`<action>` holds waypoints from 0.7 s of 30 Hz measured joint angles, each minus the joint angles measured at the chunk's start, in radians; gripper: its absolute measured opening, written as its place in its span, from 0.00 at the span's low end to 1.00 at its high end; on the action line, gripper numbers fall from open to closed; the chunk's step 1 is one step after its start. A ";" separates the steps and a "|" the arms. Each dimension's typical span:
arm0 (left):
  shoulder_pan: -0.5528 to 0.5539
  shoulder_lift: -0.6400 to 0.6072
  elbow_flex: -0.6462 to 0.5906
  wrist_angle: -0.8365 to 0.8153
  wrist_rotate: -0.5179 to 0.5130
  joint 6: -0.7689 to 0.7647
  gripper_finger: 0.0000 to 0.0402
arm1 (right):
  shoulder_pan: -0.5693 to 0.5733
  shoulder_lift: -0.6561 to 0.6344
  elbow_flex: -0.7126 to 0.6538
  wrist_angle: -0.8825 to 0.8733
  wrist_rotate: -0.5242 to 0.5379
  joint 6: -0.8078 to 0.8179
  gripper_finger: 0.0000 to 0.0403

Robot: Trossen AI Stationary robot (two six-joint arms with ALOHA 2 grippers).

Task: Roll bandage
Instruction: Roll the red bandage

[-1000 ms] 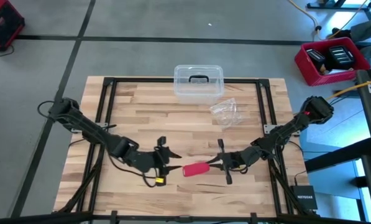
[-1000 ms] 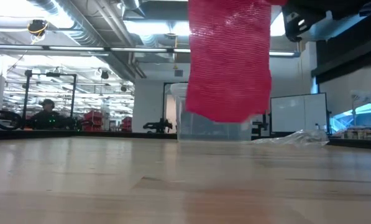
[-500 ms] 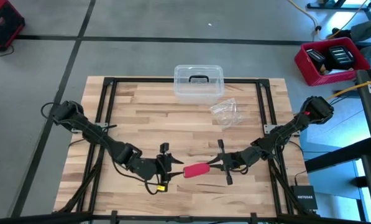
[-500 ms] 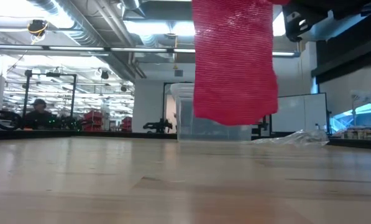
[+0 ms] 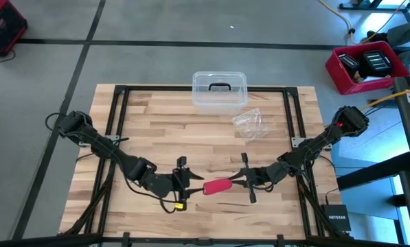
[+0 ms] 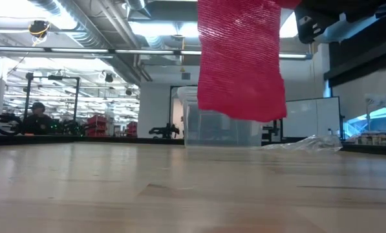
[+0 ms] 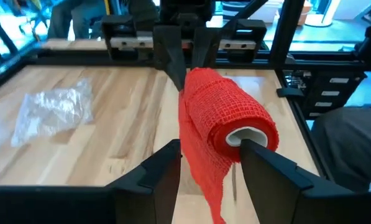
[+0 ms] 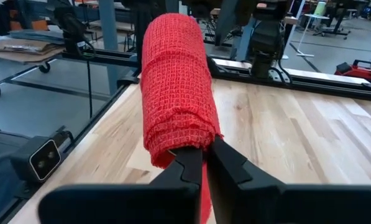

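Grip first: right tool (image 5: 236, 183), lower centre of the overhead frame and just right of middle, pinched tight on one end of the bandage (image 5: 217, 186), fingers (image 8: 188, 165) nipped together on the red fabric. Left tool (image 5: 189, 185), just left of middle in the same frame, partly open, fingers (image 7: 163, 165) standing either side of the roll's opposite end without clamping it, pale core showing between them.

Judged as mid-wind: fat roll, loose tail hanging beneath. To do the step well:
- Hold the right pinch firm and level, roll axis in line between the two tools.
- Bring the left tool in square on the core end, never onto the dangling tail.
- Close only with that end centred between the fingers.
- Turn slowly under light tension, laying each wrap flush on the last, with no telescoping off the end.
- Avoid dragging the tail across the wood.

Bandage itself: lifted clear of the tabletop (image 5: 150, 123), bridging the gap between the tools in the lower centre of the overhead frame. In the level view, hanging from the top edge a little right of centre, lower hem well above the boards.

Further out, well apart from the work: crinkled plastic wrapper (image 5: 249, 125) right of centre, clear box (image 5: 219, 91) at top centre on the tabletop's far edge.
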 joint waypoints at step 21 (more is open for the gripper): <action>0.054 0.005 0.000 -0.029 0.002 -0.384 0.40 | 0.000 0.000 0.000 -0.073 0.159 -0.007 0.02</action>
